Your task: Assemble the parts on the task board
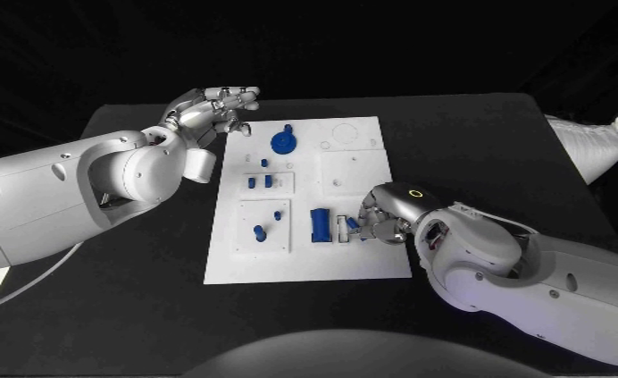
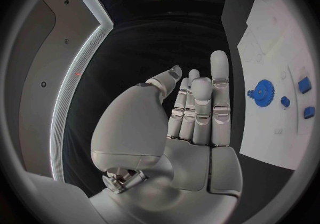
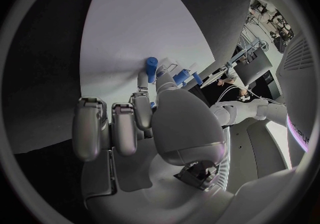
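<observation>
bare table (image 1: 129,306) lies wide around the board (image 1: 361,257); the right robot hand (image 1: 373,222) crowds its near right corner.

The right hand (image 1: 376,217) hides most of the small blue part (image 1: 349,222) it pinches.

From your right wrist camera you see the silver many-fingered right hand (image 3: 143,128) reaching out over the flat white task board plate (image 3: 140,26), which lies on the black table (image 3: 40,64). Its thumb and one finger meet at a small blue cylindrical peg (image 3: 151,68), pinching it near the plate's surface, while the other fingers lie side by side, curled slightly. Just beside the peg, two more small blue pieces (image 3: 181,77) show past the fingertips.
</observation>
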